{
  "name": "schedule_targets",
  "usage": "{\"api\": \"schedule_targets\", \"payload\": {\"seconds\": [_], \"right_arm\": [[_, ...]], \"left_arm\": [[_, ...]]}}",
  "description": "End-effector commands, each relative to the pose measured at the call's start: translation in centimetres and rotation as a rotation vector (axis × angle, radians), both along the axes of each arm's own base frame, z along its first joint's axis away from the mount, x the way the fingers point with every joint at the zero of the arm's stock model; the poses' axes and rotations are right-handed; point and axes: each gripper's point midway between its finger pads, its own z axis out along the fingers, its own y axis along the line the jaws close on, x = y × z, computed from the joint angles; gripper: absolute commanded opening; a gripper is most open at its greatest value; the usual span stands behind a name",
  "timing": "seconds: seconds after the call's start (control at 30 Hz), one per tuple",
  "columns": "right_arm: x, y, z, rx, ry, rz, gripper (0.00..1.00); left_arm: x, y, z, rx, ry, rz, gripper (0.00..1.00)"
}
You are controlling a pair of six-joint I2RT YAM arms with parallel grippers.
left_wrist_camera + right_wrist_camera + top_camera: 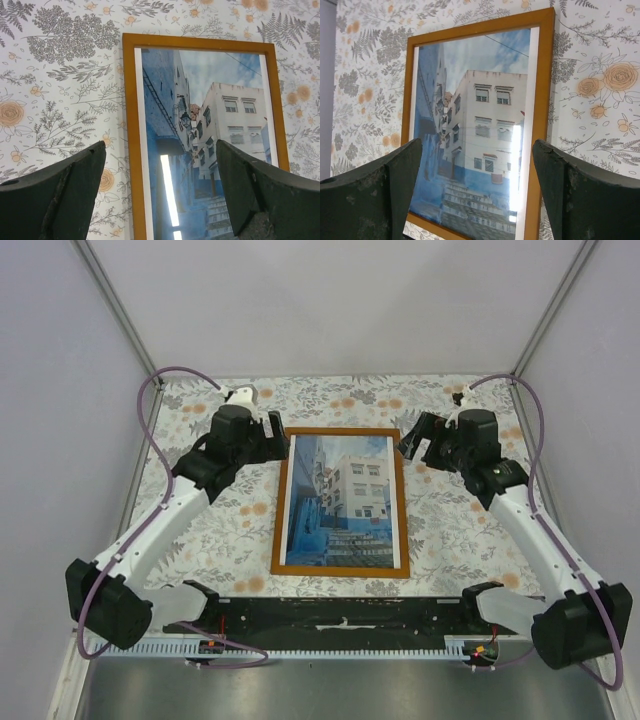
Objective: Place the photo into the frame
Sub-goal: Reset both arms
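Lying: photo [340, 502] flat, picture side up, inside the frame [340, 571], on the floral cloth [200, 525], midway between the arms.
Long axis: runs from the bases toward the far wall, short sides near and far.
Left gripper [159, 150]: jaws spread wide, empty, poised just beside the frame's far-left corner; photo lies to its right.
Right gripper [477, 147]: jaws spread wide, empty, just beside the far-right corner; photo lies to its left.
Nearer arm: neither; both sit about equally close to the far end, well apart from the near rail.
Fit: white margin shows along both long rails and the print looks square to them; whether it is fully seated cannot be told.
Judgement: task looks done or nearly so; any last press would fall on the far corners, each arm reaching inward.
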Motion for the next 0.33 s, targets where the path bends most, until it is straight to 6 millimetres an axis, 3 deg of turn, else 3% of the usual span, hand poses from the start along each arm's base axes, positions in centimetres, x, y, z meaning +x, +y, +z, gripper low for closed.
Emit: {"api": "schedule_targets", "payload": {"seconds": [0.0,0.13,0.3], "right_arm": [[-1.6,-1.1,1.3,-0.033,-0.048,-0.027,0.98],[-1.9,-1.5,2.6,-0.029,-0.092,-0.056,0.98],[-2.2,-2.1,3.6,-0.038,-0.123,-0.073,0.98]], "left_arm": [[-1.0,-0.1,1.8,0.011,-0.041,-0.064,0.96],[-1.1,0.1,0.7,0.009,-0.036,-0.049,0.97],[-1.1,0.2,0.7,0.006,-0.048,-0.049,0.97]]}}
